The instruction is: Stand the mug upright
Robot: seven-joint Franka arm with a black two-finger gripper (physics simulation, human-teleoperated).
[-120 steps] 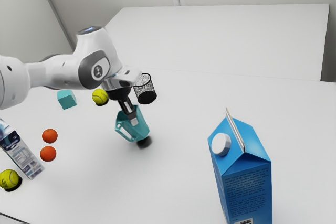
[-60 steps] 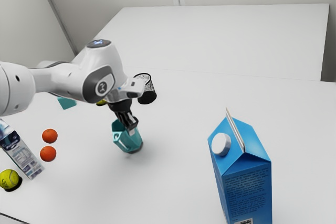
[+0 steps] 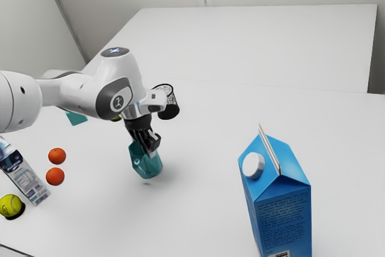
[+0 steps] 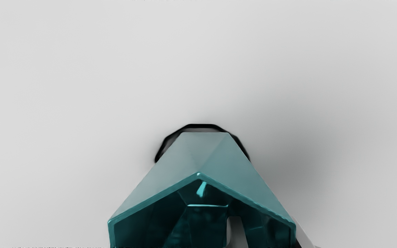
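My gripper (image 3: 150,144) is at the mouth of the teal faceted mug (image 3: 146,165), which stands nearly upright with its opening up and leans slightly. Whether its base rests flat on the table cannot be told. In the wrist view, the mug (image 4: 202,155) shows its rim and dark inside. One finger (image 4: 237,236) reaches inside the mug and the other is outside its wall, so my gripper (image 4: 271,237) stands open around that wall, with a visible gap between the inner finger and the wall. A dark band surrounds the mug's base.
A black mesh cup (image 3: 168,105) stands behind the gripper. Toward the exterior view's left are a teal cube (image 3: 76,118), two orange balls (image 3: 56,167), a white-blue carton (image 3: 25,179) and a tennis ball (image 3: 11,205). A tall blue carton (image 3: 280,203) stands at the front right.
My hand has tipped and lowered, and the mug has swung from a strong tilt to nearly upright, shifting slightly toward the exterior view's left. The fingers look further apart now than half a second ago.
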